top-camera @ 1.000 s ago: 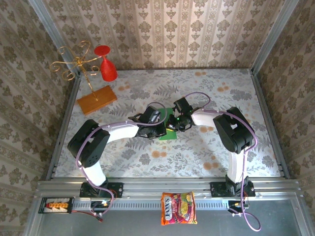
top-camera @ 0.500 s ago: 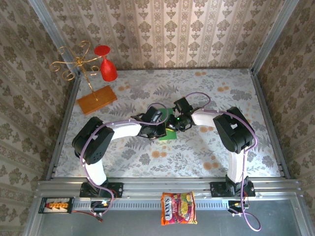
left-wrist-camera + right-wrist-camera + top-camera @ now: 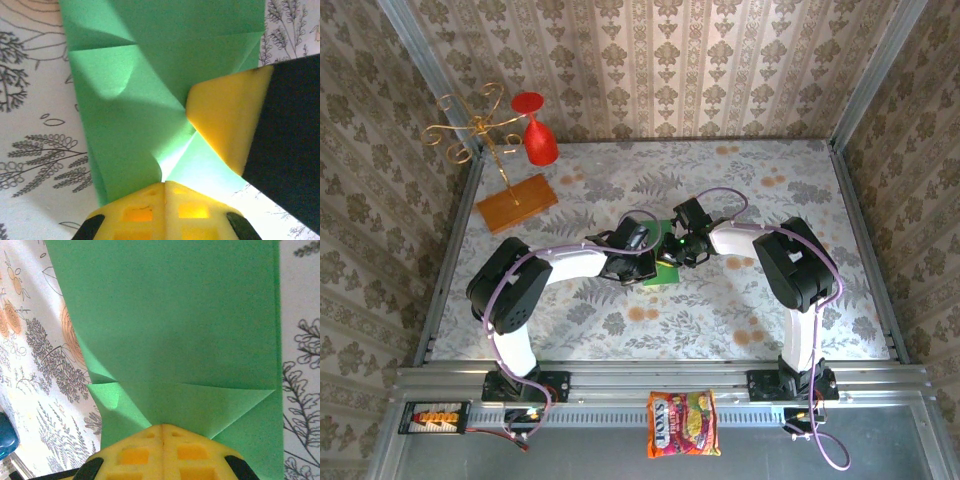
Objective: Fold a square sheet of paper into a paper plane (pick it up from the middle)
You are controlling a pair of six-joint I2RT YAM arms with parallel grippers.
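Square sheet of paper [image 3: 662, 275] sits at the middle of the worktop [image 3: 750, 180], about as far from the left edge as from the right, and you have both arms bent inward over it so that little of the green shows from above. Your left gripper [image 3: 656, 262] and right gripper [image 3: 680, 250] meet there, tips just beside each other.

In the left wrist view the left gripper [image 3: 164, 186] is clenched: its two yellow fingers press flat together with an edge of the square sheet of paper [image 3: 130, 100] pinched in the seam. The sheet carries several diagonal creases and buckles up off the patterned cloth. A yellow finger [image 3: 225, 117] of your other arm pushes onto the paper from the right.

In the right wrist view the right gripper [image 3: 162, 429] is likewise clamped tight on the paper [image 3: 175, 315], with a crease running across just ahead of its tips and small triangular flaps to either side.

Near the far left corner stands an orange-brown board [image 3: 517, 203] with a gold wire stand [image 3: 470, 125] and a red glass [image 3: 536, 138] hanging from it. A snack packet [image 3: 682, 423] lies on the rail past the near edge.
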